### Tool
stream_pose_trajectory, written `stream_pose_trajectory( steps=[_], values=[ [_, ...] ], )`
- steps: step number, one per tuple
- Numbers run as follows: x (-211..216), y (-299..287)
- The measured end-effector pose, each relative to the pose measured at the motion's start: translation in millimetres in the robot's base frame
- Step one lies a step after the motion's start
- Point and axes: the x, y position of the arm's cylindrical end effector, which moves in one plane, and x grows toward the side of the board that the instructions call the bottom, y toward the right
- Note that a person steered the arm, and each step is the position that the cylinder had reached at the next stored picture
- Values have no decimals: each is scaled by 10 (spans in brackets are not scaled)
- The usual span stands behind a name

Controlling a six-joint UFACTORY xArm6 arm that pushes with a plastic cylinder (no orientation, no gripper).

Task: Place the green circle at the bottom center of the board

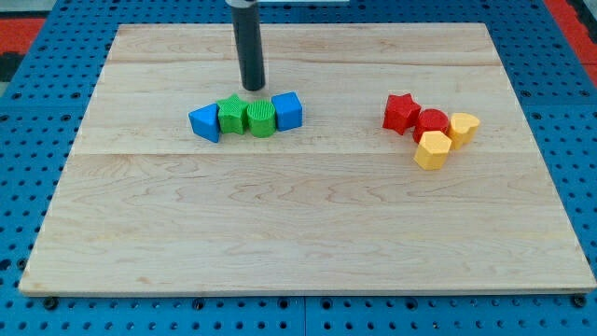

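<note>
The green circle (262, 119) sits on the wooden board (308, 233) left of centre in the upper half, in a tight row of blocks. A green star (231, 114) touches its left side, and a blue cube (288, 110) touches its right side. A blue triangle (204, 122) ends the row at the left. My tip (252, 88) stands just above the row toward the view's top, behind the gap between the green star and the green circle, a small way off them.
A second cluster lies at the view's right: a red star (400, 112), a red circle (431, 122), a yellow hexagon-like block (464, 128) and a yellow block (432, 149). A blue pegboard (28, 112) surrounds the board.
</note>
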Motion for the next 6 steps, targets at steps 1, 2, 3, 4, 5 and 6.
stream_pose_trajectory(
  steps=[1, 2, 3, 4, 5, 6],
  values=[
    [1017, 17],
    [1325, 25],
    [1517, 281],
    [1776, 238],
    [1563, 367],
    [1860, 1458]
  ],
)
